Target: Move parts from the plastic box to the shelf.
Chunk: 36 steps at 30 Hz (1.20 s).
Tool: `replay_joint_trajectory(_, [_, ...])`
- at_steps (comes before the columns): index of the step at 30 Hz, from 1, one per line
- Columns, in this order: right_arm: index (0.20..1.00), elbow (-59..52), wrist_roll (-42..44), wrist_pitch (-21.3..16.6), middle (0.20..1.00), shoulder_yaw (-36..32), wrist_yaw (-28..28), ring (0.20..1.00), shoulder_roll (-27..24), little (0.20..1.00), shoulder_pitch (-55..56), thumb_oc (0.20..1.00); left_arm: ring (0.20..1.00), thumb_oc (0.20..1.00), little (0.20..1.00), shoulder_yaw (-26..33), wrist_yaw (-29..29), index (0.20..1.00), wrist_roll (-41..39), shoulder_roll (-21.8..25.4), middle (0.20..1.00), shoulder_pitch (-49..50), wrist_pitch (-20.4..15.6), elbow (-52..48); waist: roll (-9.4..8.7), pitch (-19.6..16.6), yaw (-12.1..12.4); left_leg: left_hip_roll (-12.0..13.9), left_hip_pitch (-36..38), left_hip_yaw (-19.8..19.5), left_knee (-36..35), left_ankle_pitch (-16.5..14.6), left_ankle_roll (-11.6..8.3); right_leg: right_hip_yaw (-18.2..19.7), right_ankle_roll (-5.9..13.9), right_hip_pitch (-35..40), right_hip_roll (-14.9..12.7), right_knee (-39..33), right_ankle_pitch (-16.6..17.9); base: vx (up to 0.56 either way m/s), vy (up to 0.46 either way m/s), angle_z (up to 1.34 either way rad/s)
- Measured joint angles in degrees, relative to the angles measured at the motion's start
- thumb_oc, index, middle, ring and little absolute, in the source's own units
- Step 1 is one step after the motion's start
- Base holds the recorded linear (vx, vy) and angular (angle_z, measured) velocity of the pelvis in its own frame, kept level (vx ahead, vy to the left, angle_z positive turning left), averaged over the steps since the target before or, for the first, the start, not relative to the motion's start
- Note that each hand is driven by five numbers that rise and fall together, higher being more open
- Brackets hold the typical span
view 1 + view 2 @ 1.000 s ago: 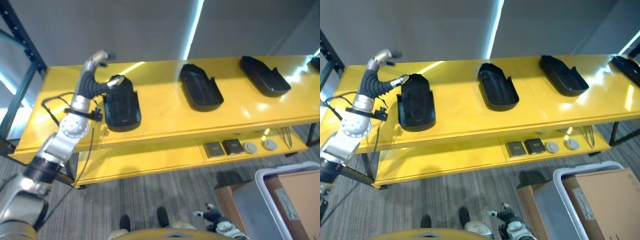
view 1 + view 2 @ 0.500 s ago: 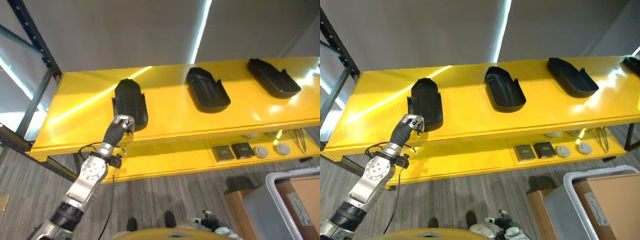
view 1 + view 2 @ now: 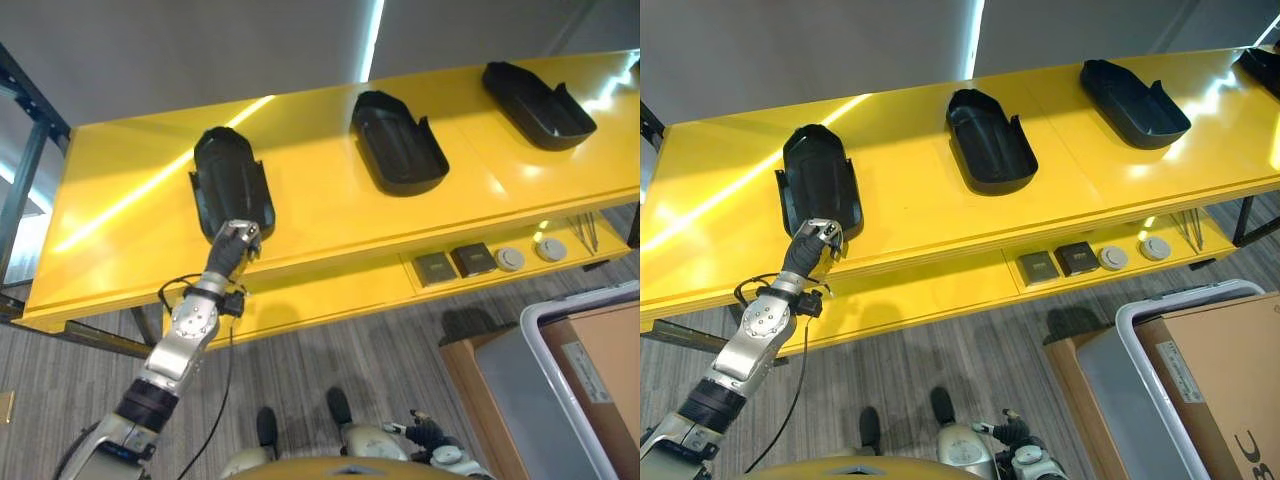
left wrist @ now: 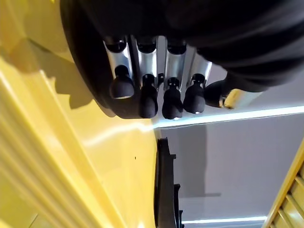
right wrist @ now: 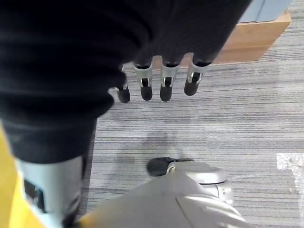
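Leftmost black part (image 3: pixel 232 182) lies on the yellow shelf (image 3: pixel 320 215), upper left of frame, long axis running front-to-back w/ near end at shelf edge. Left hand (image 3: pixel 236 240) sits just below that end, fingers (image 4: pixel 147 95) curled, empty. Right hand (image 5: pixel 156 83) hangs relaxed over floor, lower frame. Plastic box (image 3: pixel 1185 395) lower right, so right arm nearer.

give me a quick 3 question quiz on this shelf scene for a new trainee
1. True or false: the left hand is at the near end of the leftmost black part.
2. How many black parts lie whole on the top shelf in the left eye view?
3. Where does the plastic box sit? A) on the shelf B) on the floor, lower right

Key: 1 true; 2 three; 3 B
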Motion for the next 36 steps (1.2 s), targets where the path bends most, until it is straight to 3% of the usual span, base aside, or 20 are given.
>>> replay_joint_trajectory(13, [1.0, 0.01, 0.39, -0.13, 1.0, 0.16, -0.37, 1.0, 0.08, 1.0, -1.56, 1.0, 0.2, 0.2, 0.2, 0.35, 4.86, 0.2, 1.14, -0.61, 0.2, -5.88, -0.07, 1.94, -0.46, 2.03, -0.88, -0.01, -1.19, 1.51, -0.03, -0.05, 0.05, 1.3, 0.22, -1.82, 0.06, 0.01, 0.64, -0.01, -0.002, -0.06])
replay_joint_trajectory(17, [1.0, 0.09, 0.37, 0.05, 1.0, 0.05, -0.33, 1.0, 0.07, 1.0, -1.53, 1.0, 0.2, 0.2, 0.2, 2.36, 4.22, 0.2, 1.2, -0.52, 0.2, -3.5, -0.05, 0.94, -0.52, 2.14, -0.86, 0.01, 0.94, 1.35, 0.21, -0.29, 0.24, 0.9, 0.28, 0.48, 0.05, 0.07, 0.38, 0.03, 0.003, 0.03])
replay_joint_trajectory(21, [1.0, -0.12, 0.39, 0.19, 1.0, -0.09, -0.3, 1.0, 0.03, 1.0, -1.11, 1.0, 0.2, 0.2, 0.2, 4.55, 3.42, 0.2, 3.32, 0.43, 0.2, 2.63, -0.2, -6.5, -0.62, 2.25, 0.34, 0.07, 3.95, -0.18, -0.09, -1.01, 0.02, -0.56, -0.01, 4.2, 0.01, 0.0, -0.52, 0.02, 0.004, 0.18])
replay_joint_trajectory(22, [1.0, -0.38, 0.39, 0.15, 1.0, -0.15, -0.3, 1.0, -0.05, 1.0, -0.76, 1.0, 0.238, 0.238, 0.238, 4.47, 3.32, 0.238, 4.05, 0.92, 0.238, 4.44, -0.6, -8.13, -0.6, 1.82, 1.38, 0.1, 4.27, -0.73, -0.1, -1.2, 0.15, -0.99, -0.02, 4.84, -0.02, 0.0, -0.92, 0.0, 0.003, 0.23])
replay_joint_trajectory(24, [1.0, -0.38, 0.39, 0.18, 1.0, -0.4, -0.29, 1.0, -0.01, 1.0, 0.53, 1.0, 0.57, 0.57, 0.57, 5.53, 3.32, 0.57, 5.8, 1.32, 0.57, 8.49, -1.57, -11.82, -0.9, 1.26, 2.05, 0.05, 4.75, -1.54, -0.08, -1.73, -0.25, -1.34, -0.1, 5.38, -0.03, -0.01, -1.7, 0.0, 0.0, 0.23])
replay_joint_trajectory(26, [1.0, 0.01, 0.4, 0.23, 1.0, -0.73, -0.38, 1.0, 0.36, 1.0, -0.02, 1.0, 0.699, 0.699, 0.699, 6.7, 4.63, 0.699, 7.89, 0.79, 0.699, 11.46, -2.44, -11.85, -1.25, 0.41, 4.45, 0.01, 4.63, -2.24, -0.09, -1.54, -0.19, -2.39, -0.03, 5.82, -0.15, 0.35, -1.55, -0.02, -0.009, 0.31])
replay_joint_trajectory(27, [1.0, 0.2, 0.4, 0.16, 1.0, -0.82, -0.51, 1.0, 1.05, 1.0, 0.59, 1.0, 0.859, 0.859, 0.859, 8.3, 6.8, 0.859, 9.24, -1.22, 0.859, 15.24, -3.1, -11.09, -1.9, -0.66, 4.97, -0.03, 5.13, -3.51, -0.09, -1.22, 0.27, -3.72, -0.4, 6.94, -0.24, 0.03, -1.73, -0.04, -0.006, 0.36])
replay_joint_trajectory(28, [1.0, 0.17, 0.39, 0.14, 1.0, -0.73, -0.54, 1.0, 1.31, 1.0, 1.47, 1.0, 0.859, 0.859, 0.859, 8.32, 7.64, 0.859, 9.34, -1.34, 0.859, 16.35, -3.07, -10.52, -2.38, -0.99, 5.53, -0.1, 5.37, -4.06, -0.08, -1.17, 0.31, -3.81, -0.46, 7.35, -0.23, 0.03, -1.92, -0.03, -0.007, 0.43])
replay_joint_trajectory(29, [1.0, 0.3, 0.4, 0.17, 1.0, -0.58, -0.88, 1.0, 1.48, 1.0, 1.65, 1.0, 1.0, 1.0, 1.0, 8.42, 8.87, 1.0, 10.91, -0.99, 1.0, 17.09, -3.08, -10.01, -2.81, -1.31, 6.18, -0.2, 5.68, -4.69, -0.07, -1.14, 0.31, -4.64, -0.47, 7.8, -0.3, 0.19, -1.91, 0.0, 0.0, 0.29])
replay_joint_trajectory(31, [1.0, 0.43, 0.4, 0.07, 1.0, -0.68, -2.27, 1.0, 1.6, 1.0, 1.16, 1.0, 1.0, 1.0, 1.0, 8.82, 12.09, 1.0, 15.14, -0.28, 1.0, 17.85, -3.13, -7.04, -3.64, -2.37, 8.05, -0.51, 5.74, -6.41, -0.08, -0.75, -0.04, -6.2, -0.31, 8.99, -0.61, 0.27, -2.31, -0.01, -0.002, 0.42])
replay_joint_trajectory(36, [1.0, 0.77, 0.4, -0.13, 1.0, -0.67, -3.47, 1.0, 2.12, 1.0, 1.67, 1.0, 1.0, 1.0, 1.0, 8.25, 14.18, 1.0, 20.61, 0.23, 1.0, 20.27, -2.02, 5.26, -3.91, -4.52, 8.77, -1.42, 6.15, -9.55, -0.08, -0.6, 0.59, -9.07, -0.16, 10.72, -1.48, 0.02, -3.47, -0.04, -0.005, 0.36])
